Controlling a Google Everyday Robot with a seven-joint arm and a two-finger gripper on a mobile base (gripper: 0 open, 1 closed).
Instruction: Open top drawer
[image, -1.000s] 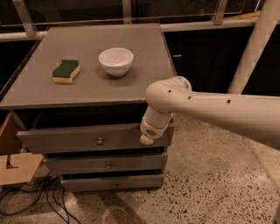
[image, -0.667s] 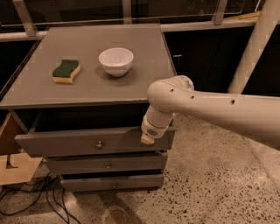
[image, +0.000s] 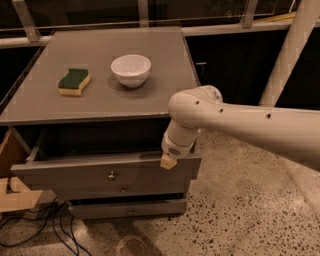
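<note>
Top drawer (image: 75, 175) sits at 7 o'clock in the frame, standing partly out of the cabinet (image: 125, 102), with a dark gap behind its front panel. Knob (image: 112, 175) is at panel centre and nothing touches it. Gripper (image: 168, 161) is at 6 o'clock from frame centre, at the panel's top edge near its right end, at 2 o'clock from the knob. Can't tell whether the claw is apart, together or clamped. Arm (image: 250, 125) enters from 3 o'clock. On the cabinet top, the white bowl (image: 130, 70) is at 11 o'clock and the green-yellow sponge (image: 74, 81) at 10 o'clock, well apart. Cables (image: 45, 220) are on the floor at 8 o'clock.
</note>
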